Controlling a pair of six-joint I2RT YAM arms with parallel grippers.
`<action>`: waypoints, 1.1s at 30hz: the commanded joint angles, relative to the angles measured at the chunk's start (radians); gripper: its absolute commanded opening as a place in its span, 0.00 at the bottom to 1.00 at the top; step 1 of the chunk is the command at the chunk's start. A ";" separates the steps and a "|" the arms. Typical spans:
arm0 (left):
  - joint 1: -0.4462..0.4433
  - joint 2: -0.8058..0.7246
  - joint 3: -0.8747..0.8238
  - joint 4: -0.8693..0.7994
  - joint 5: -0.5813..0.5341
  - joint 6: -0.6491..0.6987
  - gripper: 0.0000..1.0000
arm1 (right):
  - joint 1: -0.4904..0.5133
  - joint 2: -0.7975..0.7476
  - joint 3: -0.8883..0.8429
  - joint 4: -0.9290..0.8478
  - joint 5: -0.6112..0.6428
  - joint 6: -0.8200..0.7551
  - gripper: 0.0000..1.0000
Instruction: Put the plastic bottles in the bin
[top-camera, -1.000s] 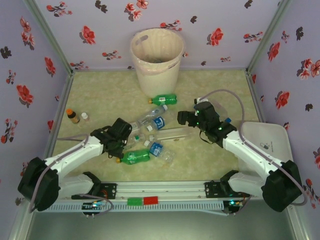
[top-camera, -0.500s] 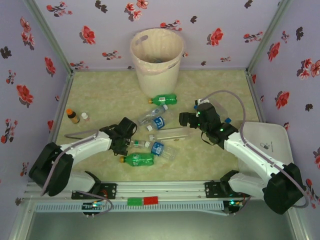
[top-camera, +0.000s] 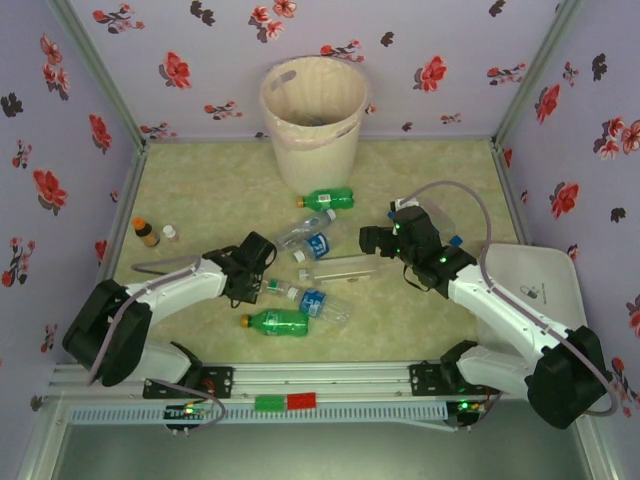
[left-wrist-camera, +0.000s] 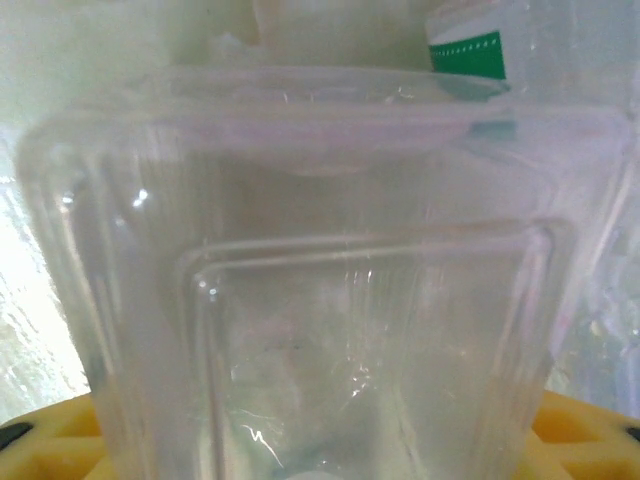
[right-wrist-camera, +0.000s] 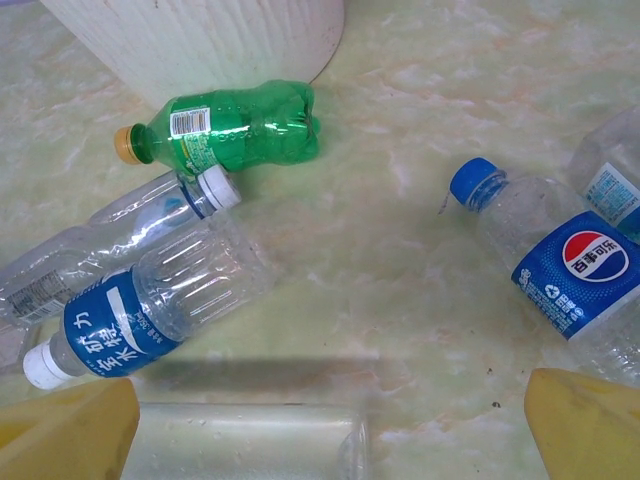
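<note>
Left gripper (top-camera: 262, 283) pads (left-wrist-camera: 50, 445) flank a clear, smooth, square-sided bottle (left-wrist-camera: 320, 300), left of centre; whether clamped cannot be told. Right gripper (right-wrist-camera: 325, 425) gapes wide, empty. Loose bottles (top-camera: 318, 246) lie mid-frame; fluted beige bin (top-camera: 313, 150) stands top centre.

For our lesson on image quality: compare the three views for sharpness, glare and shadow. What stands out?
Left wrist: the clear bottle is too close, blurred, with washed-out glare at left. Right wrist: the green bottle is sharp, the yellow fingertips blurred, a soft shadow band crossing the table. Top external: even light, slightly soft, little shadow by the bin.
</note>
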 joint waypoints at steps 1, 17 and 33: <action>-0.005 -0.038 0.015 -0.060 -0.068 0.003 0.48 | 0.006 -0.020 -0.008 -0.007 0.028 -0.013 1.00; -0.006 -0.337 0.061 -0.056 -0.318 0.387 0.37 | 0.005 0.037 -0.010 0.065 -0.003 0.029 1.00; 0.129 -0.179 0.472 0.376 0.044 1.289 0.35 | 0.003 0.040 -0.012 0.030 0.067 0.051 1.00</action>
